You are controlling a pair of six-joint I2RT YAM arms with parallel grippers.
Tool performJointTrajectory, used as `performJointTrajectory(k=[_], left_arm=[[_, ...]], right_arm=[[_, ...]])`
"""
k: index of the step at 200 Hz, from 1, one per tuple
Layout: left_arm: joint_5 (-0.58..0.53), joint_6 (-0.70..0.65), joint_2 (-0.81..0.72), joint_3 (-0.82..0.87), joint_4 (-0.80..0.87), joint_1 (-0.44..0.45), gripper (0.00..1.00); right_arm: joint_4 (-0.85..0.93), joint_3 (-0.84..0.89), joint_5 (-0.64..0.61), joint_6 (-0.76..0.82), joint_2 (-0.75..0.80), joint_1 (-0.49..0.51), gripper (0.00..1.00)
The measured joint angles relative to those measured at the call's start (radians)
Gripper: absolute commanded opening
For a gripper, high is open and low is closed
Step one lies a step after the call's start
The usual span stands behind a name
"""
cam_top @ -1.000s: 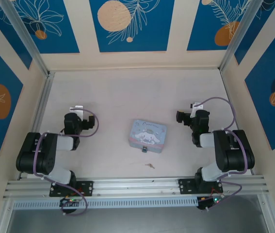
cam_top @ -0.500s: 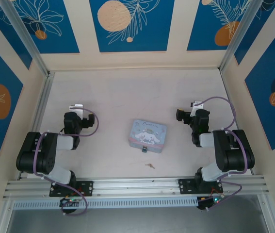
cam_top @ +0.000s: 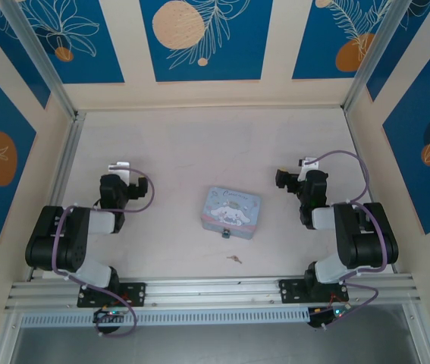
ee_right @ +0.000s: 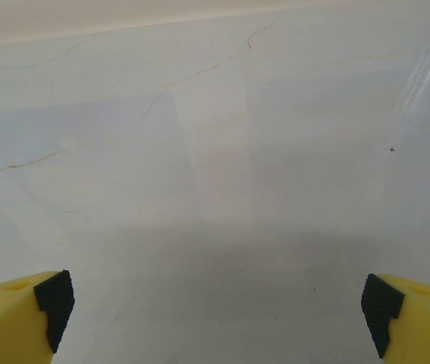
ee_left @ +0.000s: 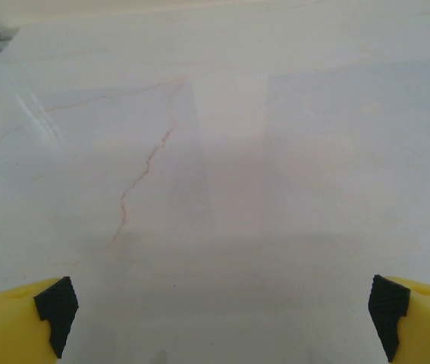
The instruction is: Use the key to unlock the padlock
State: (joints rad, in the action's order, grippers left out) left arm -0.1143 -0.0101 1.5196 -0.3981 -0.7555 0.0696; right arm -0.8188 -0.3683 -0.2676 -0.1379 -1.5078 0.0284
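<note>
Pale marbled table (cam_top: 199, 144), walled by blue-and-cream patterned panels (cam_top: 203, 38), is carrying the items listed below.

1. Tin (cam_top: 231, 211): light blue, rectangular, with a cartoon picture on the lid. It is lying flat near the middle of the table, between the two arms.

2. Padlock (cam_top: 225, 233): dark and very small. It is sitting at the near edge of the tin, touching it or just beside it (too small to tell which, and the shackle's state cannot be told either).

3. Key (cam_top: 234, 259): thin, pale golden. It is lying flat on bare table, nearer the arm bases than the padlock and apart from it, with neither hand touching it.

4. Left hand (cam_top: 118, 168): it is sitting well to the left of the tin. In the left wrist view the hand (ee_left: 221, 307) is spreading its yellow fingers (ee_left: 17, 318) wide, black pads facing inward, with bare table between them.

5. Right hand (cam_top: 283, 180): it is sitting well to the right of the tin. In the right wrist view this hand (ee_right: 218, 303) is likewise holding its fingers (ee_right: 419, 315) wide apart over bare table.
</note>
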Motion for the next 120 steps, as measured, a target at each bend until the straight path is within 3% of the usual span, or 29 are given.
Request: performJointTrajectory(k=[19,32,51,83,101,120], left_arm=[[-0.014,0.001,-0.024,-0.127,0.207,0.001,1.00],[-0.014,0.004,-0.045,-0.222,0.298,0.001,1.00],[-0.010,0.039,-0.107,-0.291,0.375,0.004,1.00],[-0.002,0.149,-0.206,-0.320,0.503,0.025,1.00],[0.016,0.224,-0.240,-0.348,0.608,0.048,1.00],[0.059,0.302,-0.279,-0.384,0.723,0.071,1.00]], right_arm=[[-0.050,0.032,-0.028,0.008,0.016,0.024,0.99],[0.005,0.039,-0.060,0.008,0.068,0.053,1.00],[0.259,-0.059,-0.059,-0.047,0.199,0.033,1.00],[0.649,-0.431,-0.065,-0.269,0.274,-0.068,0.99],[0.805,-0.576,-0.002,-0.349,0.274,-0.095,1.00],[0.962,-0.642,0.106,-0.409,0.271,-0.086,0.93]])
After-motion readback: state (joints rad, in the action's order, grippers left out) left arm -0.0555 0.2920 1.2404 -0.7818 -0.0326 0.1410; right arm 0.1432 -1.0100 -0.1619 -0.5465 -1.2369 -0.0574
